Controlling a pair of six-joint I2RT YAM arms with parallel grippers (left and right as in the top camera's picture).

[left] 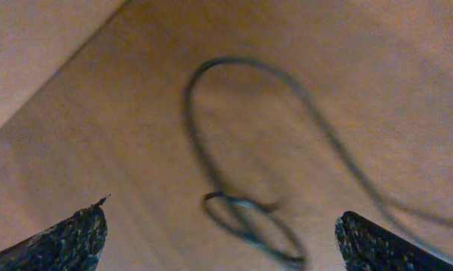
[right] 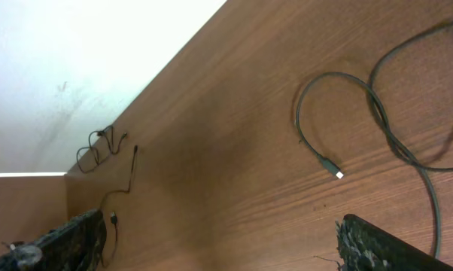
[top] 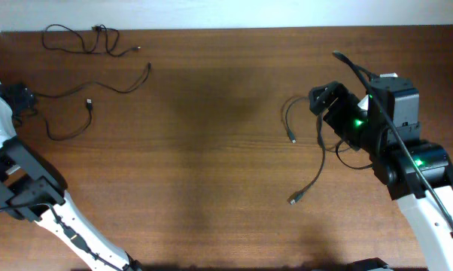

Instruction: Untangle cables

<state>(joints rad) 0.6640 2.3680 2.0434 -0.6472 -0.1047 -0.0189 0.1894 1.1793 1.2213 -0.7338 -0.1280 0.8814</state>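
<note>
left pincer (left: 223,237): released, fingers (left: 68,241) spread out to the frame edges, nothing between them. it hangs over the left cable (left: 190,124), which lies flat on the worktop (top: 211,150). wrist view is blurred there: one big loop, one small loop nearer me, can't make out a plug.

overhead: that pincer sits at the far left edge of the worktop. the left cable runs from just beside it out toward the middle in a long shallow curve. a second stretch curls back below, with a plug end pointing up.

corner cable (top: 98,30): loose wavy strand up in the far left corner near the wall, apart from the left cable, not bundled.

right pincer (right: 223,233): also released, jaws wide, gripping nothing. right cable (right: 333,171) lies on the worktop ahead of it. one end hooks round in an open loop to a pale-tipped plug. the other strand trails down the worktop to a second plug. the strands look to cross once near the right finger, can't tell which one is on top.

right cable is well apart from the other two, with bare wood between.
</note>
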